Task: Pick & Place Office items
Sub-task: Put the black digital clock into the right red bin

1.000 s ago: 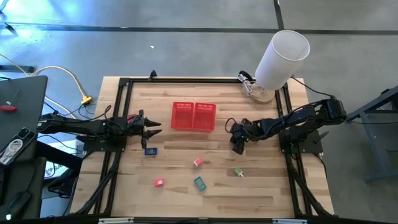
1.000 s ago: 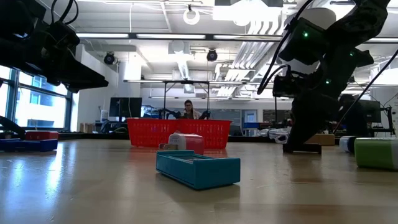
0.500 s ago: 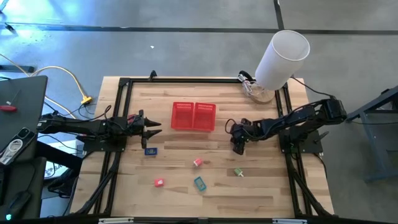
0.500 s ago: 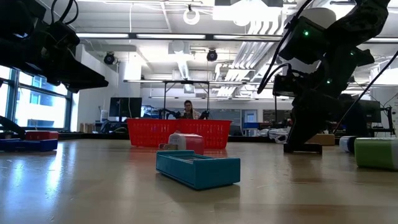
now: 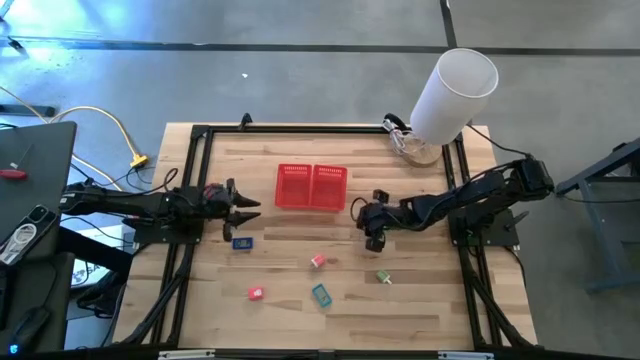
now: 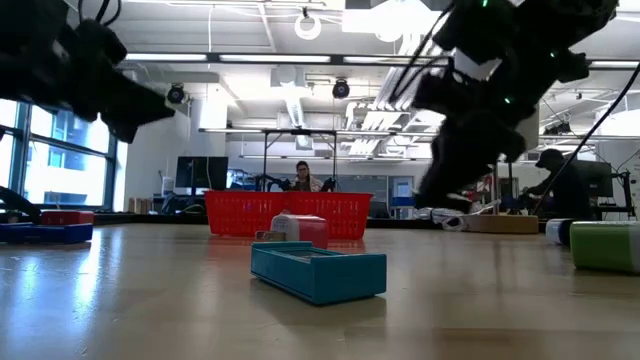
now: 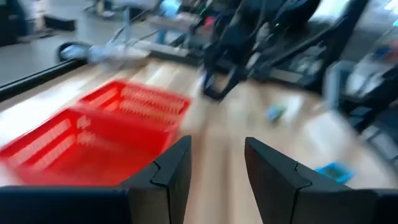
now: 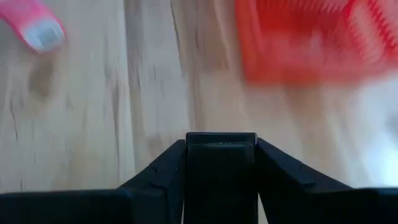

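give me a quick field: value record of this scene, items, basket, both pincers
surface: wooden table
basket: red mesh basket, two compartments, nothing visible inside
dark blue item: just in front of the left pincer
pale pink item: mid table
red-pink item: near front edge
teal item: near front edge
green item: right of the teal one
black item: clamped in the right pincer
left pincer: open, left of the basket, holding nothing
right pincer: shut on the black item, right of the basket
white cylinder: back right corner
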